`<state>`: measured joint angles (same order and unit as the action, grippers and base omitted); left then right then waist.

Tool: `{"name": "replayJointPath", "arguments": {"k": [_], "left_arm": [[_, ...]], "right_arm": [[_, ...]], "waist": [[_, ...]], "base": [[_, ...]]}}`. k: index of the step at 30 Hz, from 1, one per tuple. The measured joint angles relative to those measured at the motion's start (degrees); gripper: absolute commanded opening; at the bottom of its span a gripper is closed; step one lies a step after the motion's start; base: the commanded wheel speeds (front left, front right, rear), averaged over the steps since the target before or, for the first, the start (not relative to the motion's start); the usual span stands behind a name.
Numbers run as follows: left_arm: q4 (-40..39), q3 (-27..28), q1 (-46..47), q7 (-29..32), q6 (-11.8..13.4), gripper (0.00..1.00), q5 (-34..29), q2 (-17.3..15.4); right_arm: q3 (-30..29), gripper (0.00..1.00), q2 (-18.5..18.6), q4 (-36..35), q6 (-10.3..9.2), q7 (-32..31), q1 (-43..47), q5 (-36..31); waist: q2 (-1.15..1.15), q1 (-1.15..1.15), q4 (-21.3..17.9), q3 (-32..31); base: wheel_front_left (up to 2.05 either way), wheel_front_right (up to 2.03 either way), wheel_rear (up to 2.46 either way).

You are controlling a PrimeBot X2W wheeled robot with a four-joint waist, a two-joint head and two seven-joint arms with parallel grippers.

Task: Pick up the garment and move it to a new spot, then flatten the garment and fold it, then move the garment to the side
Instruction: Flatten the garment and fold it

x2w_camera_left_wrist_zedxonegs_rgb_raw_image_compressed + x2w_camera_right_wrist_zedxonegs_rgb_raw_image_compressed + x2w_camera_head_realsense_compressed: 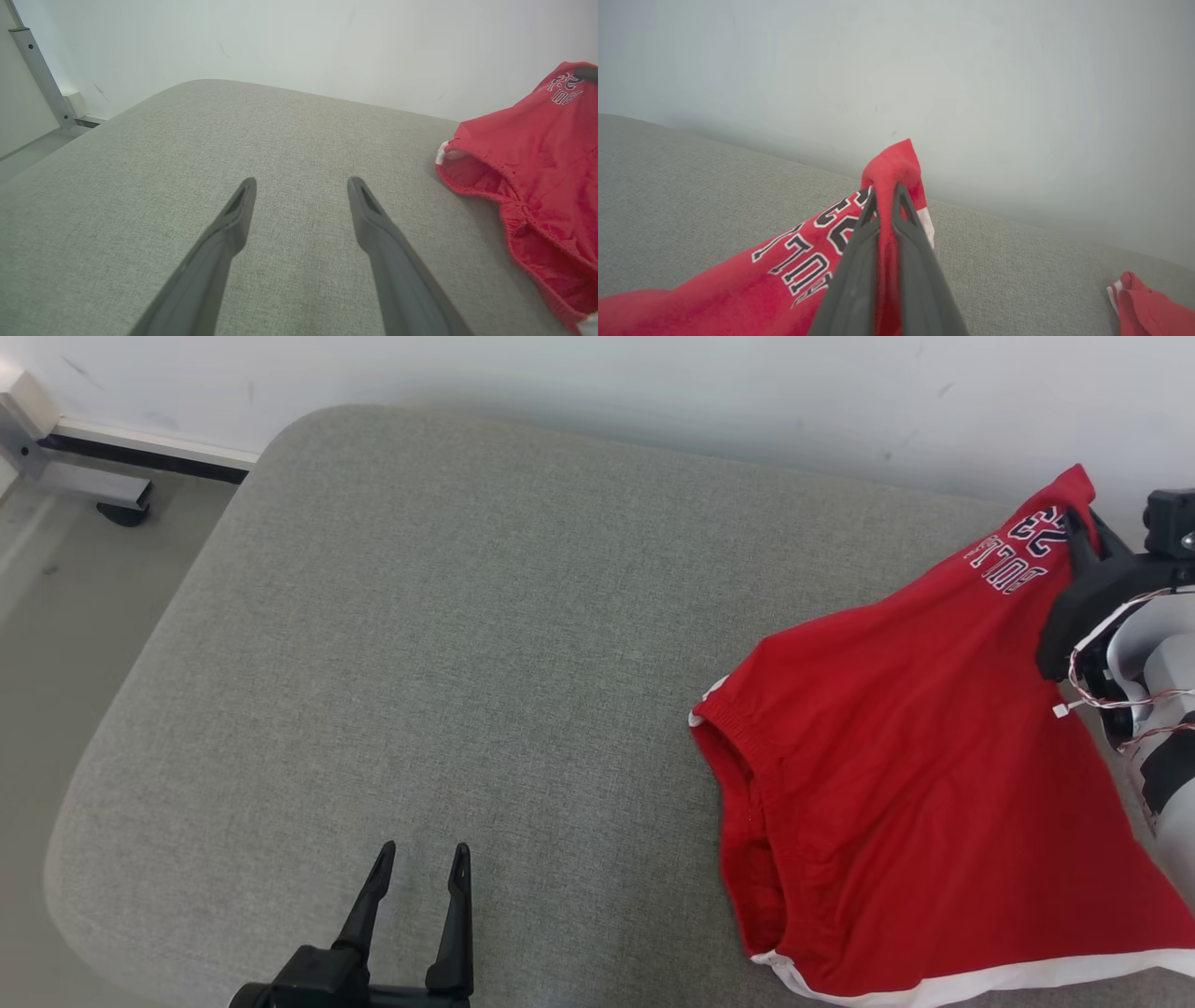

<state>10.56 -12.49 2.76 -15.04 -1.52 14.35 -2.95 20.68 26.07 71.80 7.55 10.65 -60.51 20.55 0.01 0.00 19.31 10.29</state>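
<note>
Red shorts near the cushion's right edge are pinched by one corner in the right gripper; left gripper is spread, empty. Thin hold may slip when lifting.

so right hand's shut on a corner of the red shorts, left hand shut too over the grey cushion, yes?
No: the left hand is open over the grey cushion; the left wrist view shows it. The right hand is shut on a corner of the red shorts.
</note>
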Motion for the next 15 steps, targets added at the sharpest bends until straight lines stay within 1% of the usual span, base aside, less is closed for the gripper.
{"name": "replayJointPath", "arguments": {"k": [1,2,3,7,10,15], "left_arm": [[0.1,-0.2,0.2,0.0,0.0,1.00,0.1,0.0],[0.1,-0.6,0.3,0.0,0.0,1.00,0.3,0.0],[0.2,-0.8,0.4,0.0,0.0,1.00,0.4,0.0],[0.5,-1.2,0.5,0.0,0.1,1.00,0.4,0.0],[0.7,-0.8,0.5,0.0,0.2,1.00,0.3,0.0],[0.7,1.1,-0.3,0.0,-0.2,1.00,-0.9,0.0]], "right_arm": [[-0.5,0.00,0.0,0.4,0.00,0.3,-0.1,-0.1],[-0.6,0.07,-0.1,0.7,0.00,0.6,-0.1,-0.6],[-0.6,1.00,-0.2,0.9,0.00,0.8,-0.1,-1.1],[0.1,1.00,-1.7,1.3,0.00,1.8,0.4,-3.3],[0.3,1.00,-2.5,0.7,0.00,3.2,1.0,-3.5],[1.0,1.00,-2.8,-4.5,0.00,4.2,3.7,-3.5]], "waist": [[0.00,0.00,0.1,0.1],[0.00,0.00,0.2,0.1],[0.00,0.00,0.3,0.1],[0.00,0.00,-0.3,-0.1],[0.00,0.00,-1.1,-0.9],[0.00,-0.01,-3.2,-2.5]], "base": [[0.00,0.00,0.00],[0.00,0.00,0.00],[0.00,0.00,0.00],[0.00,0.00,0.00],[0.00,0.00,0.00],[0.00,0.00,0.00]]}}
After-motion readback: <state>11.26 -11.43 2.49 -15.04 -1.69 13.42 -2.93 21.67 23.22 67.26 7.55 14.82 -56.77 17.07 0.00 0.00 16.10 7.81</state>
